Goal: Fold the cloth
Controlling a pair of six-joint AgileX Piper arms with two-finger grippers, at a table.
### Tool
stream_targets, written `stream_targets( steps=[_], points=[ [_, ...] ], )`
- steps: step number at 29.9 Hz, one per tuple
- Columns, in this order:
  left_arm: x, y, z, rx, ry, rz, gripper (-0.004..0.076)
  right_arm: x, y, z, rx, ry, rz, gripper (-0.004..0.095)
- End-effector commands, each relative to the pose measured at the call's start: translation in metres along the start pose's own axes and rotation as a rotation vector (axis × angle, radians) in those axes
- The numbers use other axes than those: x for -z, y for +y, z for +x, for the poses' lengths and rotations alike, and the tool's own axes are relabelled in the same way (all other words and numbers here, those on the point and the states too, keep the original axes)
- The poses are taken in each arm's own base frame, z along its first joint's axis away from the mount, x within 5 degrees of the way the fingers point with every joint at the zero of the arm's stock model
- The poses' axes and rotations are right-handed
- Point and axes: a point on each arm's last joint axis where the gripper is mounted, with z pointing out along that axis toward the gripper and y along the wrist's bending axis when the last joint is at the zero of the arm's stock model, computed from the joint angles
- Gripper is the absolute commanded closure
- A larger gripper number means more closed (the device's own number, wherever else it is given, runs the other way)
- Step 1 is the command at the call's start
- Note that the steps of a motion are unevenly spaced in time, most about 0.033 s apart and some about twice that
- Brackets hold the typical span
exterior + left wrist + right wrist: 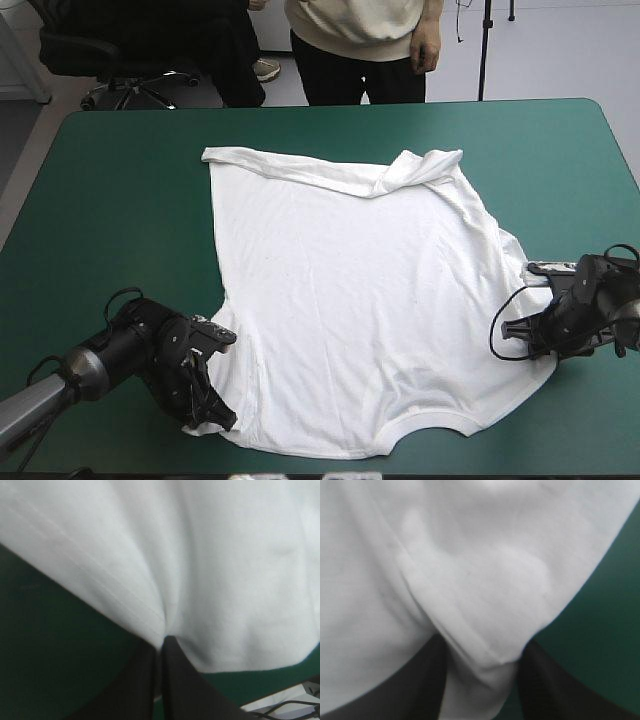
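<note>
The white T-shirt (350, 290) lies spread flat across the middle of the table, with a strip folded over along its far edge (400, 172). My left gripper (210, 408) is at the shirt's near-left corner. In the left wrist view that gripper (162, 640) is shut, with the hem of the T-shirt (200, 570) pinched at its tip. My right gripper (532, 338) rests at the shirt's right edge. In the right wrist view it (482, 647) stands open, with a thick fold of the T-shirt (470, 580) lying between its fingers.
Bare teal-green cover (120, 200) surrounds the shirt on the left, right and far sides. The shirt's near edge lies close to the table's front edge (420, 465).
</note>
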Motion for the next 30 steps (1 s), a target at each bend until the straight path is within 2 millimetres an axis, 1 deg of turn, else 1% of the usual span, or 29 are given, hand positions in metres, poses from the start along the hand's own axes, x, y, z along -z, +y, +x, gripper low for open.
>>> stream_targets(
  steps=[1,2,3,5,8,9,12,14,17,18,19,22,23,24,26,28,29,30],
  points=[
    [-0.004,-0.005,-0.023,0.036,-0.236,0.038,0.0741,0.004,0.004,-0.003,0.025,-0.03,-0.062,0.0833],
    [-0.003,-0.005,-0.023,0.036,-0.243,0.037,0.0741,0.004,0.006,-0.003,0.037,-0.033,-0.077,0.0932],
    [-0.002,-0.005,-0.023,0.035,-0.254,0.037,0.0741,0.004,0.007,-0.004,0.044,-0.036,-0.088,0.0916],
    [0.003,-0.005,-0.024,0.033,-0.302,0.035,0.0741,0.006,0.01,-0.004,0.058,-0.047,-0.115,0.0923],
    [0.018,-0.006,-0.025,0.035,-0.381,0.027,0.0741,0.019,0.016,-0.004,0.085,-0.11,-0.169,0.0925],
    [0.027,-0.006,-0.025,0.028,-0.412,0.021,0.0741,0.028,0.019,-0.003,0.099,-0.141,-0.196,0.0925],
    [0.061,-0.007,-0.022,0.014,-0.525,-0.013,0.0741,0.064,0.031,0.0,0.156,-0.272,-0.285,0.0925],
    [0.087,-0.007,-0.02,-0.019,-0.591,-0.06,0.0741,0.095,0.037,0.003,0.197,-0.393,-0.324,0.0925],
    [0.134,-0.006,-0.015,-0.044,-0.707,-0.132,0.0741,0.142,0.042,0.009,0.242,-0.572,-0.323,0.0925],
    [0.153,-0.006,-0.012,-0.04,-0.756,-0.161,0.0741,0.162,0.044,0.01,0.259,-0.649,-0.326,0.0925],
    [0.171,-0.006,-0.009,-0.037,-0.806,-0.191,0.0741,0.177,0.046,0.013,0.274,-0.704,-0.326,0.0925],
    [0.221,-0.006,0.002,-0.042,-0.942,-0.263,0.0741,0.227,0.052,0.021,0.331,-0.888,-0.337,0.0925],
    [0.233,-0.006,0.005,-0.039,-0.968,-0.277,0.0741,0.239,0.054,0.022,0.348,-0.928,-0.343,0.0925],
    [0.25,-0.007,0.011,-0.038,-1.017,-0.291,0.0741,0.254,0.057,0.025,0.376,-0.975,-0.358,0.0925],
    [0.271,-0.008,0.02,-0.038,-1.077,-0.321,0.0741,0.284,0.062,0.032,0.424,-1.073,-0.38,0.0925],
    [0.297,-0.009,0.033,-0.039,-1.159,-0.355,0.0741,0.313,0.066,0.041,0.464,-1.174,-0.374,0.0925],
    [0.31,-0.009,0.04,-0.038,-1.205,-0.369,0.0741,0.324,0.067,0.046,0.478,-1.212,-0.364,0.0925],
    [0.323,-0.011,0.047,-0.057,-1.249,-0.387,0.0741,0.34,0.068,0.053,0.497,-1.267,-0.347,0.0925]
  ],
)
